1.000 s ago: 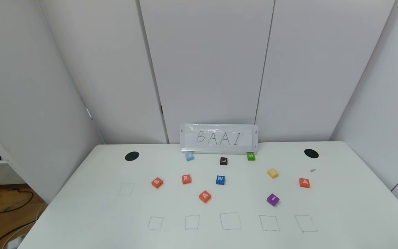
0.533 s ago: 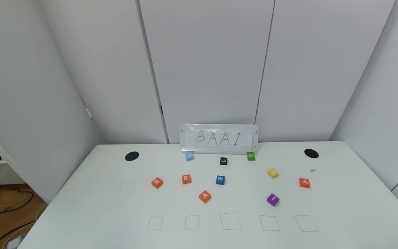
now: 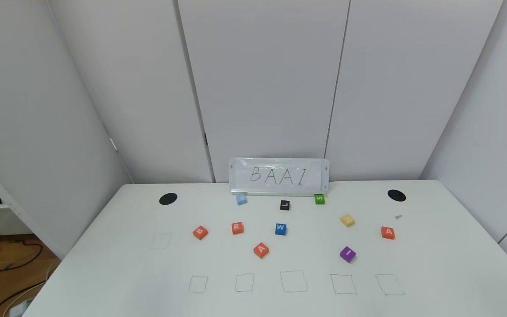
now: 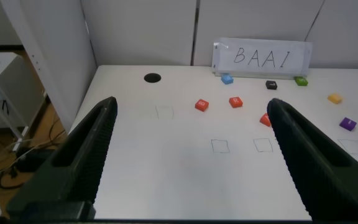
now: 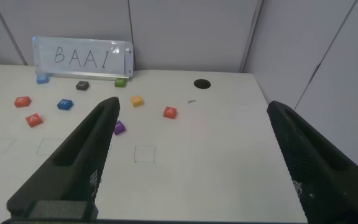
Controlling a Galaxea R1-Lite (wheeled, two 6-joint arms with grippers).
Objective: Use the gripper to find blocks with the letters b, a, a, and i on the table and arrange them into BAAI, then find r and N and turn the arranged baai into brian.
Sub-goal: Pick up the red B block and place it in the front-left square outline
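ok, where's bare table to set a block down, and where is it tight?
Free: the near strip of the table holding the drawn squares, and the left and right margins below the black holes. Crowded: the middle band from the B block to the right A block, and the row by the BAAI sign.

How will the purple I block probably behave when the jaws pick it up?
The purple I block is a low, flat-sided cube, so it probably will not roll or tip. It looks small and likely light. It lies apart from other blocks on the table, so approach seems easy.
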